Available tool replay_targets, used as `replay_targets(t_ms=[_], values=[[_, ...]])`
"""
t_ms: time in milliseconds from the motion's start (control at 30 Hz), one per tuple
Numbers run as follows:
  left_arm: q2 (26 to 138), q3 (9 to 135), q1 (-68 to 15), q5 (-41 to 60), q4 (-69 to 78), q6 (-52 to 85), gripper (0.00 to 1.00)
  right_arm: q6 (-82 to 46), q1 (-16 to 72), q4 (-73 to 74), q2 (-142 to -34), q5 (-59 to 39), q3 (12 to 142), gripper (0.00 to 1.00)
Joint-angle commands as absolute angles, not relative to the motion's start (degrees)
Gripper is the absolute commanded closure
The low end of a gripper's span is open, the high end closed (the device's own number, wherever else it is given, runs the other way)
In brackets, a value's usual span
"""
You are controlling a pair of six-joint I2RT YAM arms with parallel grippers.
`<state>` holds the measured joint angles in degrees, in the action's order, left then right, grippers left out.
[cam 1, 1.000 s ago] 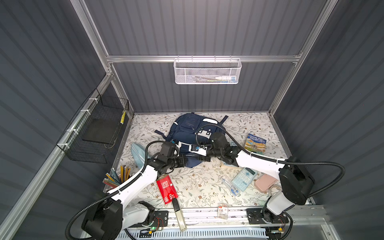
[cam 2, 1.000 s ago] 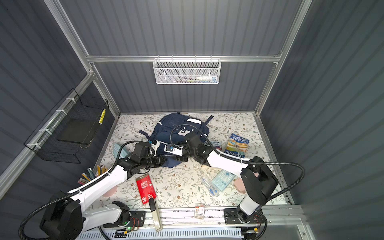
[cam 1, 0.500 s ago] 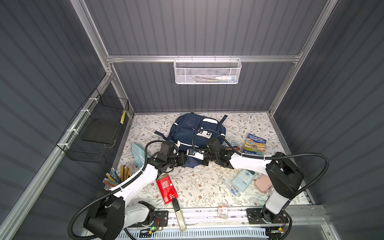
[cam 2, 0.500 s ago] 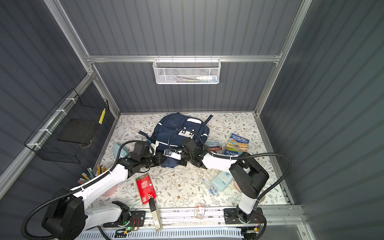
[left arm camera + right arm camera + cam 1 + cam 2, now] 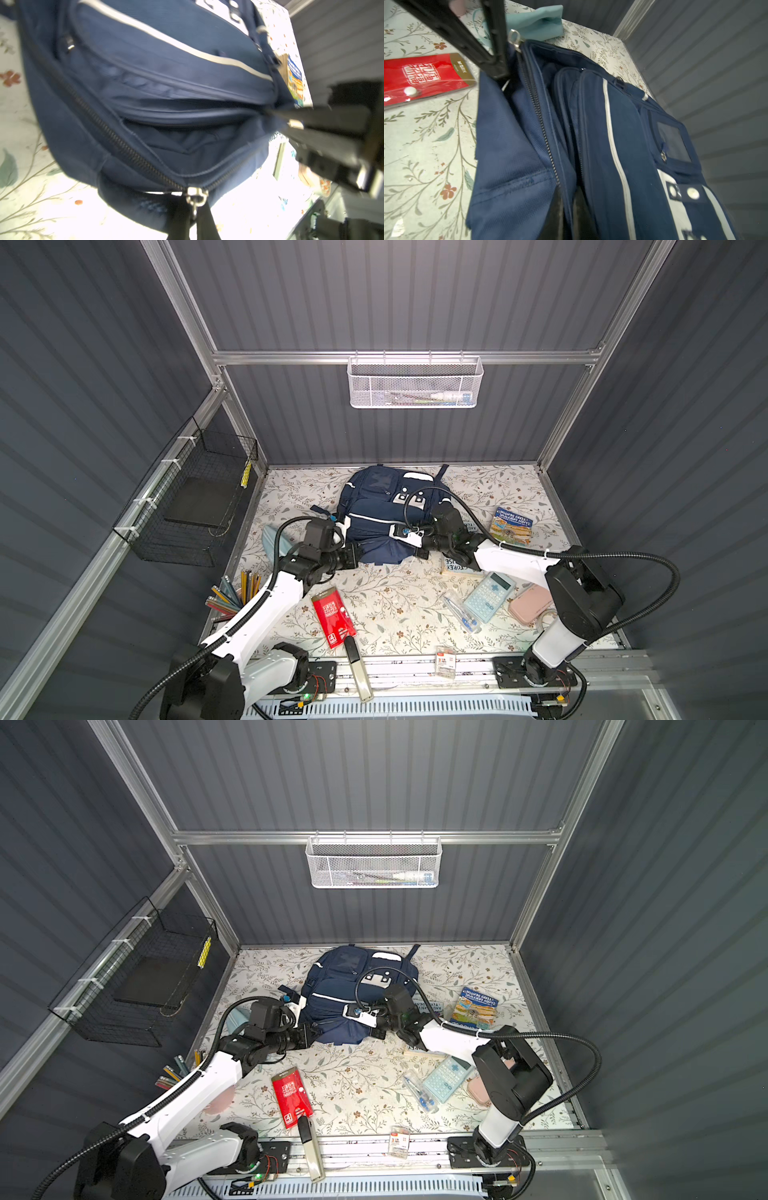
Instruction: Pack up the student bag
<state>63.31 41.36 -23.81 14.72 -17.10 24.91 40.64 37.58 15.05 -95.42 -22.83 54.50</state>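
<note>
The student bag (image 5: 374, 514) (image 5: 332, 990), a navy backpack with white stripes, lies flat at the middle back of the floral table. My left gripper (image 5: 356, 556) (image 5: 312, 1032) (image 5: 194, 216) is shut on the metal zipper pull (image 5: 196, 197) at the bag's near left corner. At the near right corner, my right gripper (image 5: 417, 549) (image 5: 376, 1031) (image 5: 569, 214) is shut on the fabric rim of the bag's opening. Between them the zip gapes, and dark lining (image 5: 182, 141) shows inside.
A red packet (image 5: 332, 616), a calculator (image 5: 488, 596), a pink case (image 5: 531, 603), a clear pen packet (image 5: 461, 610) and a book (image 5: 511, 524) lie around. A light-blue pouch (image 5: 272, 543) and pencils (image 5: 232, 593) sit left. Wire baskets (image 5: 195, 497) (image 5: 415, 383) hang on the walls.
My right gripper has come down to the bag's near right rim and closed on the fabric. The left gripper has stayed shut on the zipper pull.
</note>
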Motion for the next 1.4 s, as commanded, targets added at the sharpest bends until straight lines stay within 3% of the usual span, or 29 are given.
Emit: replay_targets(t_ms=[0,133,200,400,600,733,800,900,933,1100,1367], values=[[59.69,41.95,-26.08,8.43,-20.78,27.99,1.00,39.71,33.57,13.62,-97.16,-11.24,55.63,0.85],[60.35,41.83,-31.55,6.89,-18.63,30.98,1.00,37.40,33.65,13.97,-93.72,-12.57,53.22,0.56],[62.50,42.20,-34.93,7.14,-16.19,32.53,1.00,37.21,35.43,13.08,-90.37,-13.70,51.51,0.49],[68.07,44.12,-40.52,6.48,-10.34,34.40,1.00,38.61,43.91,12.96,-88.59,-14.38,50.05,0.46],[67.60,44.74,-40.52,5.70,-10.78,34.16,1.00,37.30,44.74,10.71,-93.51,-17.38,51.88,0.51],[68.17,43.30,-40.57,7.28,-8.53,35.21,1.00,32.92,45.07,11.40,-93.75,-22.51,51.77,0.47],[68.49,42.96,-40.58,7.82,-7.97,35.60,1.00,32.88,45.35,11.43,-95.56,-21.22,52.92,0.57],[67.51,43.27,-40.52,6.88,-9.24,35.26,1.00,33.78,45.35,10.55,-96.78,-17.57,53.45,0.94],[67.03,43.26,-40.50,6.16,-9.80,35.01,1.00,34.66,45.29,10.10,-96.32,-17.22,53.00,0.99],[68.34,41.09,-38.48,0.88,-11.63,31.99,1.00,39.22,43.95,8.77,-91.43,-18.52,50.19,1.00],[65.09,35.77,-22.27,8.62,-11.64,30.64,1.00,40.52,38.89,5.37,-86.06,-24.52,50.02,1.00]])
